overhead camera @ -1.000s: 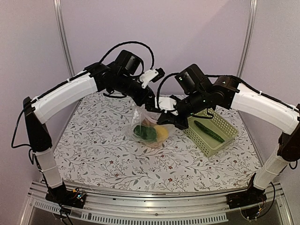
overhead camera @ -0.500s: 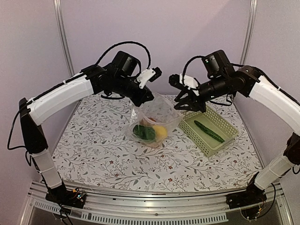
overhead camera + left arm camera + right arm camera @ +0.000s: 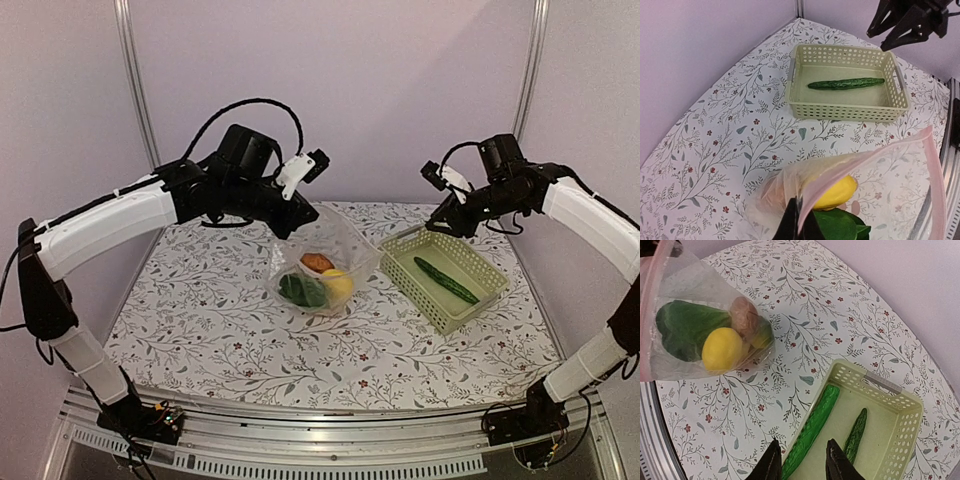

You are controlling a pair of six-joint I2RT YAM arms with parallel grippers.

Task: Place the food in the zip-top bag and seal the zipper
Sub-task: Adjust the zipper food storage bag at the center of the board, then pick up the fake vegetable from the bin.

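The clear zip-top bag [image 3: 325, 255] hangs over the table's middle with its bottom resting on the cloth. My left gripper [image 3: 297, 218] [image 3: 799, 229] is shut on the bag's mouth edge, on the pale pink zipper [image 3: 867, 164], which loops open to the right. Inside lie a leafy green vegetable [image 3: 684, 327], a yellow fruit [image 3: 836, 192] [image 3: 722, 350] and a reddish-brown piece [image 3: 742, 315]. A dark green cucumber [image 3: 447, 280] [image 3: 846, 84] lies in the basket. My right gripper [image 3: 441, 222] [image 3: 802, 462] hovers open over the basket's far-left corner, holding nothing.
The pale green lattice basket [image 3: 418, 290] [image 3: 799, 65] stands right of the bag. In the right wrist view, a second, darker long green shape [image 3: 855, 435] shows beside the bright cucumber [image 3: 812, 432]. Purple walls close in the floral tablecloth [image 3: 200, 320] at the back and sides.
My right gripper let go of the bag's mouth, opened, and swung right and back to the basket's far corner. The left gripper stayed shut on the bag and drew slightly left.
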